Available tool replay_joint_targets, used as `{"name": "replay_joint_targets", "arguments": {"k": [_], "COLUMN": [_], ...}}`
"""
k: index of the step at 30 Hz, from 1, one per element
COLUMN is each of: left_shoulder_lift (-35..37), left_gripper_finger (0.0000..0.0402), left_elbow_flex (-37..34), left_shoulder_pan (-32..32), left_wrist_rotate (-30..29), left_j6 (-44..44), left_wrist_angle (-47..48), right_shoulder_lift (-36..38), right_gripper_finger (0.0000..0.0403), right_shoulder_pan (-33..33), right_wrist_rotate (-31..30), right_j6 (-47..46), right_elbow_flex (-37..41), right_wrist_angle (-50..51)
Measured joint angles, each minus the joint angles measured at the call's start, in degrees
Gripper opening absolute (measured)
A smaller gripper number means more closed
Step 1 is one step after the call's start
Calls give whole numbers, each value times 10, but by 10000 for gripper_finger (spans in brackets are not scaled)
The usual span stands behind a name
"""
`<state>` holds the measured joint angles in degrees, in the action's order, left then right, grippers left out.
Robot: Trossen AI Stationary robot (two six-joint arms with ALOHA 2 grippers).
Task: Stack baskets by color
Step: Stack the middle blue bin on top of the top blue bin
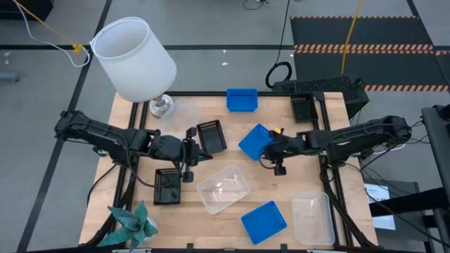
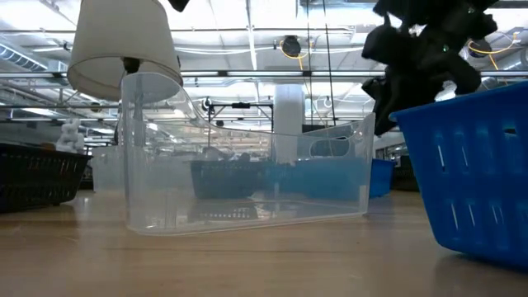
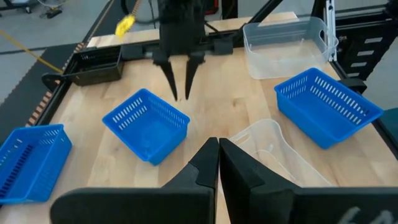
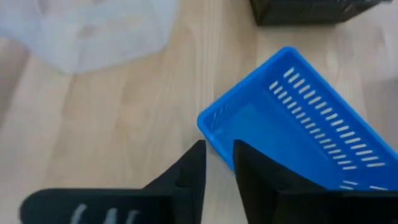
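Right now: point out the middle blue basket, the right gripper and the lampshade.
middle blue basket (image 1: 253, 141), high view, its floor.
right gripper (image 1: 270, 149), high view, between its fingertips.
lampshade (image 1: 137, 60), high view, its white side wall.

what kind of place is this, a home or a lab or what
Most likely a robotics lab or workshop in a large industrial hall. A wooden table sits on a grey concrete floor with hazard-striped matting, and the low view shows high ceiling trusses with strip lights behind the clear basket.

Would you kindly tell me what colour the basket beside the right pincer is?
Bright blue basket; the left wrist view shows it best.
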<state>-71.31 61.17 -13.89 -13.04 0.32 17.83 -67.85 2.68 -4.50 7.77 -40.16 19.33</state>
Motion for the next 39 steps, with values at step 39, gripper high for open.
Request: {"name": "replay_joint_targets", "arguments": {"k": [39], "left_shoulder_lift": [-26], "left_gripper_finger": [17], "left_elbow_flex": [-1], "left_shoulder_pan": [7], "left_wrist_rotate": [0], "left_j6": [24], "left_wrist_angle": [-16], "right_shoulder_lift": [-76], "right_gripper_finger": [9], "right_shoulder_pan": [-87], "right_wrist_rotate": [16], "right_j6": [226], "right_elbow_flex": [0], "right_wrist_angle": [13]}}
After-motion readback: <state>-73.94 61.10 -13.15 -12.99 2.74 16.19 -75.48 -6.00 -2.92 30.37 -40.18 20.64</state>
